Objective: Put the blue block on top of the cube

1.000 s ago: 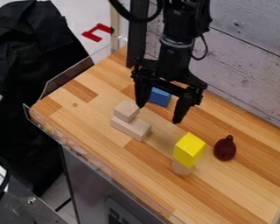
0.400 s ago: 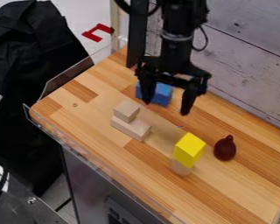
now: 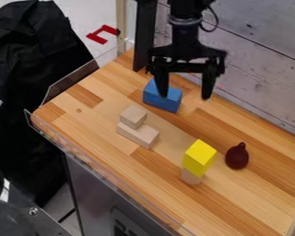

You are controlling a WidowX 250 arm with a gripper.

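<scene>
Hanging wide open and empty, your claw (image 3: 185, 96) has one finger overlapping the view of the blue block (image 3: 158, 101), sitting there on the tabletop (image 3: 101, 115), with the yellow cube (image 3: 199, 157) well apart, up on a pale wooden piece (image 3: 191, 177)!

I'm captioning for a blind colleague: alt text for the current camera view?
A black robot hand hangs open by a blue block on a wooden counter. Nearer the camera are a yellow block on a wooden piece, a small wooden block on a longer one, and a dark red pear-shaped item.
</scene>
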